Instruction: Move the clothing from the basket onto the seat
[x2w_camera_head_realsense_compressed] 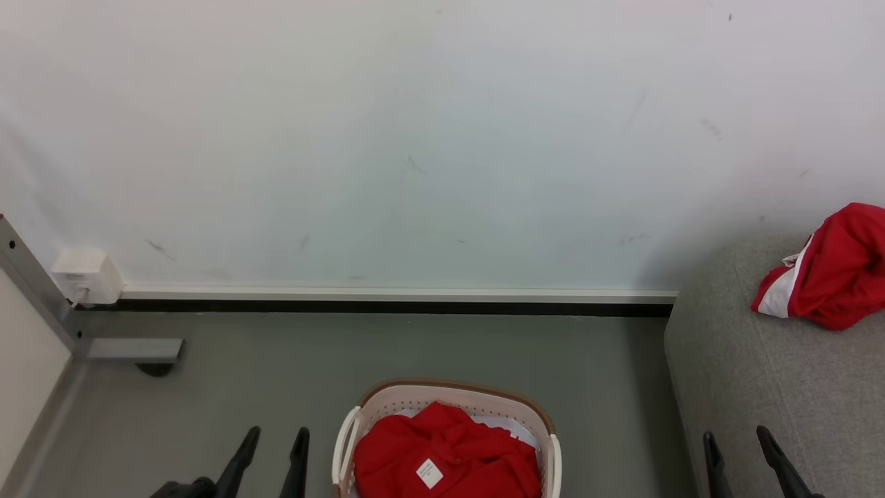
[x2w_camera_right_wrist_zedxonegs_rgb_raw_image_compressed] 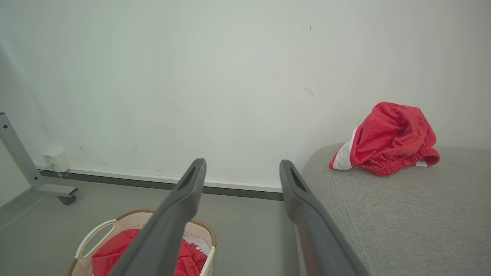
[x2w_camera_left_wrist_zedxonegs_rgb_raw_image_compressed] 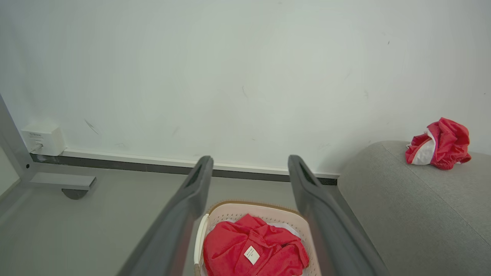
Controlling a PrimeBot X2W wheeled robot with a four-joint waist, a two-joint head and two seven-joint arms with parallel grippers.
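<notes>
My left jaws: spread wide and holding nothing. My left gripper [x2w_camera_head_realsense_compressed: 276,437] hangs above the grey floor [x2w_camera_head_realsense_compressed: 415,346], just to the left of the basket [x2w_camera_head_realsense_compressed: 456,387].
My right jaws: parted the same way, also empty. My right gripper [x2w_camera_head_realsense_compressed: 736,437] hangs over the near left edge of the seat [x2w_camera_head_realsense_compressed: 747,387], fingers pointing toward the wall [x2w_camera_head_realsense_compressed: 442,138].
Between my grippers: the basket is oval, white and perforated, with a brown woven rim and a white handle on each side. It stands on the floor near the seat but not touching it (a strip of floor shows between them in my right wrist view).
Clothing in the basket: a crumpled red garment [x2w_camera_head_realsense_compressed: 449,446] fills most of it, with a small white label [x2w_camera_head_realsense_compressed: 429,472] facing up. A bit of white cloth [x2w_camera_head_realsense_compressed: 513,427] peeks out behind it at the far right.
Seat: grey upholstery with rounded edges, to the right of the basket and backed against the wall.
Clothing on the seat: a second red piece [x2w_camera_head_realsense_compressed: 836,270] with white trim and an elastic hem lies bunched up near the wall, well apart from both grippers.
Farther out: the wall is pale and scuffed, with a white skirting [x2w_camera_head_realsense_compressed: 394,294] along its foot. At the far left are a white socket box [x2w_camera_head_realsense_compressed: 86,275] and a grey metal frame leg [x2w_camera_head_realsense_compressed: 38,290] on a dark caster [x2w_camera_head_realsense_compressed: 153,369].
</notes>
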